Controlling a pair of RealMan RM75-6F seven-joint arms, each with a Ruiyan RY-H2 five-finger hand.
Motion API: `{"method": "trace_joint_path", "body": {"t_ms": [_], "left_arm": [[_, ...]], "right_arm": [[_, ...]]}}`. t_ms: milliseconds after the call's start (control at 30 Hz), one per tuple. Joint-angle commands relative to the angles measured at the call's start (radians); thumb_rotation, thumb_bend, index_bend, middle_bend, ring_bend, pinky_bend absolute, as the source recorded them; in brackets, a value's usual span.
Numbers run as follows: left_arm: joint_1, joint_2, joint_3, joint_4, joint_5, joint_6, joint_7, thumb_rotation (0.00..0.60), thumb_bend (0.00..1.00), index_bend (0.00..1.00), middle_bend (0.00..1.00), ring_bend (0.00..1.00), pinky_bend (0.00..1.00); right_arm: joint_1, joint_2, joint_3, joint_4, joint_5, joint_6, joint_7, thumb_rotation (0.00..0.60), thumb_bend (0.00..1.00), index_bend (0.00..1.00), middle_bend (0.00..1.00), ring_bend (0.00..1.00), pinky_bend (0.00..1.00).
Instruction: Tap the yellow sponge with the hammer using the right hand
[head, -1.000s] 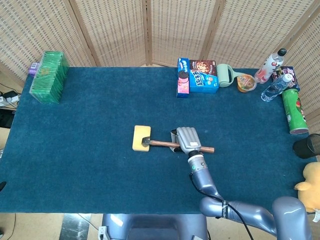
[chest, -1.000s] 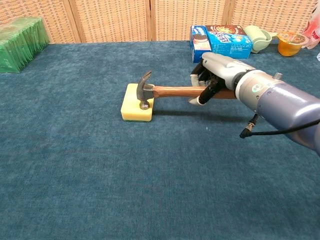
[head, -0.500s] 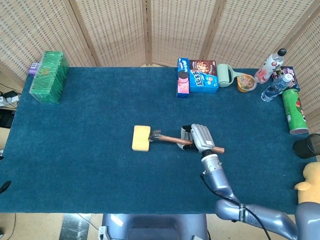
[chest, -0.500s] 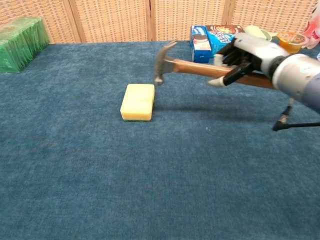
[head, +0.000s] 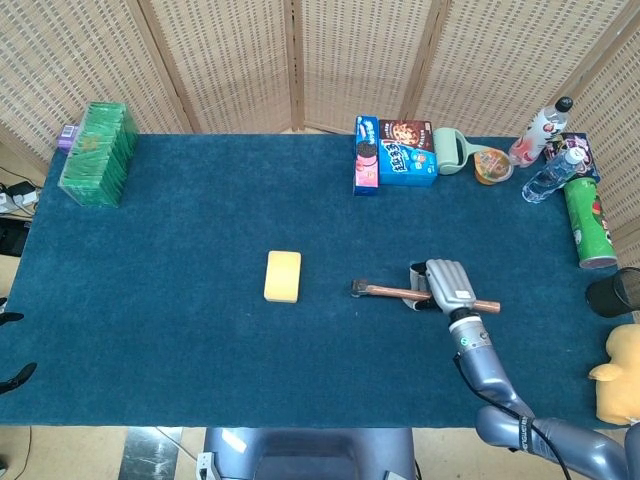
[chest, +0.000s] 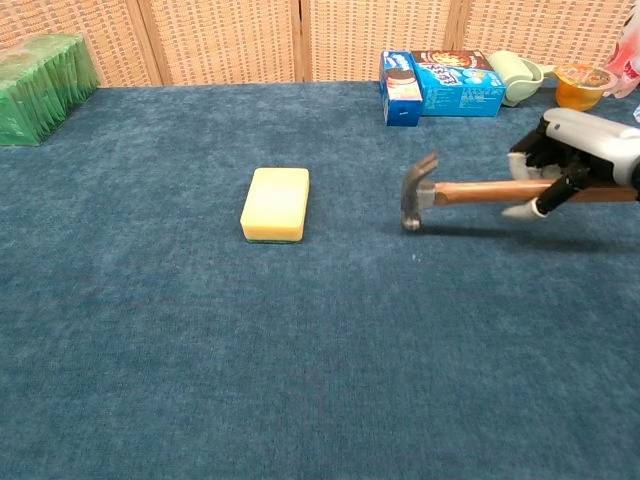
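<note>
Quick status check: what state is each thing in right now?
Hammer: held by the handle, head low, clear of the sponge.
Sponge: flat on the table, untouched.
Right robot hand: gripping the hammer handle.
Left robot hand: just in view at the far left edge of the head view.
Green can: lying on its side.

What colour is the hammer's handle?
Reddish-brown wood on the hammer; clearest in the chest view.

hammer (head: 385, 292): 1, held in the right hand (head: 449, 285)
yellow sponge (head: 283, 276): 1, well left of the hand
hands in view: 2
green packet stack (head: 98, 152): 1, far left of the hand
cookie boxes (head: 395, 152): 2, beyond the hand
bottles (head: 541, 128): 2, beyond and right of the hand
green can (head: 587, 222): 1, right of the hand
orange jelly cup (head: 492, 166): 1
pale green mug (head: 452, 150): 1
black cup (head: 613, 293): 1
yellow plush toy (head: 620, 375): 1
</note>
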Motion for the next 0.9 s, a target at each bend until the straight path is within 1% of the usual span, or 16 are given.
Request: {"method": "trace_joint_path", "body": {"t_ms": [33, 100, 133, 200, 233, 300, 400, 500, 633, 700, 733, 767, 800, 833, 867, 900], "left_arm": [[0.001, 0.002, 0.002, -0.012, 0.006, 0.006, 0.011, 0.6, 0.21, 0.28, 0.16, 0.06, 0.1], [0.003, 0.004, 0.002, -0.018, 0.007, 0.01, 0.018, 0.6, 0.21, 0.28, 0.16, 0.06, 0.1], [0.004, 0.004, 0.003, -0.021, 0.008, 0.012, 0.02, 0.6, 0.21, 0.28, 0.16, 0.06, 0.1], [0.005, 0.004, 0.004, -0.025, 0.009, 0.013, 0.024, 0.6, 0.21, 0.28, 0.16, 0.06, 0.1], [0.005, 0.004, 0.005, -0.027, 0.01, 0.013, 0.026, 0.6, 0.21, 0.28, 0.16, 0.06, 0.1], [0.006, 0.003, 0.006, -0.029, 0.01, 0.015, 0.028, 0.6, 0.21, 0.29, 0.16, 0.06, 0.1], [0.007, 0.003, 0.007, -0.032, 0.012, 0.016, 0.031, 0.6, 0.21, 0.28, 0.16, 0.06, 0.1], [0.008, 0.002, 0.007, -0.036, 0.016, 0.02, 0.037, 0.6, 0.21, 0.28, 0.16, 0.06, 0.1], [0.009, -0.003, 0.008, -0.042, 0.021, 0.025, 0.044, 0.6, 0.21, 0.28, 0.16, 0.06, 0.1], [0.009, -0.008, 0.009, -0.042, 0.023, 0.026, 0.048, 0.6, 0.21, 0.28, 0.16, 0.06, 0.1], [0.009, -0.009, 0.01, -0.043, 0.023, 0.026, 0.05, 0.6, 0.21, 0.28, 0.16, 0.06, 0.1], [0.01, -0.012, 0.01, -0.042, 0.023, 0.026, 0.051, 0.6, 0.21, 0.28, 0.16, 0.06, 0.1], [0.01, -0.017, 0.01, -0.04, 0.023, 0.027, 0.052, 0.6, 0.21, 0.28, 0.16, 0.06, 0.1], [0.01, -0.02, 0.009, -0.037, 0.023, 0.028, 0.052, 0.6, 0.21, 0.28, 0.16, 0.06, 0.1], [0.01, -0.025, 0.009, -0.034, 0.022, 0.028, 0.051, 0.6, 0.21, 0.29, 0.16, 0.06, 0.1], [0.012, -0.033, 0.009, -0.027, 0.021, 0.03, 0.046, 0.6, 0.21, 0.29, 0.16, 0.06, 0.1]], "right_arm": [[-0.002, 0.013, -0.012, 0.008, -0.002, -0.024, 0.0, 0.6, 0.23, 0.69, 0.79, 0.82, 0.68], [-0.004, 0.021, -0.017, 0.008, -0.005, -0.031, 0.002, 0.6, 0.23, 0.58, 0.68, 0.69, 0.57], [-0.007, 0.024, -0.018, 0.011, -0.01, -0.028, 0.002, 0.6, 0.23, 0.55, 0.65, 0.65, 0.54], [-0.012, 0.03, -0.023, 0.014, -0.019, -0.027, 0.008, 0.6, 0.23, 0.44, 0.55, 0.54, 0.46], [-0.015, 0.032, -0.024, 0.016, -0.023, -0.024, 0.013, 0.6, 0.23, 0.41, 0.52, 0.5, 0.43], [-0.022, 0.04, -0.026, 0.018, -0.033, -0.019, 0.024, 0.6, 0.23, 0.29, 0.41, 0.4, 0.34], [-0.031, 0.049, -0.027, 0.016, -0.049, -0.006, 0.041, 0.6, 0.2, 0.18, 0.3, 0.29, 0.25], [-0.047, 0.071, -0.026, 0.004, -0.072, 0.024, 0.059, 0.6, 0.17, 0.13, 0.27, 0.25, 0.23], [-0.075, 0.116, -0.031, -0.032, -0.105, 0.061, 0.091, 0.6, 0.15, 0.13, 0.27, 0.25, 0.23], [-0.094, 0.135, -0.027, -0.056, -0.122, 0.093, 0.126, 0.6, 0.15, 0.14, 0.28, 0.25, 0.23], [-0.102, 0.139, -0.025, -0.063, -0.13, 0.109, 0.14, 0.6, 0.16, 0.19, 0.3, 0.27, 0.25], [-0.116, 0.141, -0.02, -0.07, -0.139, 0.14, 0.157, 0.6, 0.17, 0.27, 0.35, 0.32, 0.27], [-0.131, 0.142, -0.02, -0.072, -0.157, 0.178, 0.166, 0.6, 0.19, 0.37, 0.41, 0.38, 0.3], [-0.142, 0.142, -0.022, -0.071, -0.17, 0.202, 0.168, 0.6, 0.21, 0.44, 0.45, 0.43, 0.33], [-0.155, 0.144, -0.024, -0.068, -0.18, 0.231, 0.161, 0.6, 0.23, 0.52, 0.51, 0.5, 0.37], [-0.171, 0.146, -0.029, -0.067, -0.194, 0.264, 0.154, 0.6, 0.25, 0.56, 0.55, 0.54, 0.4]]}}
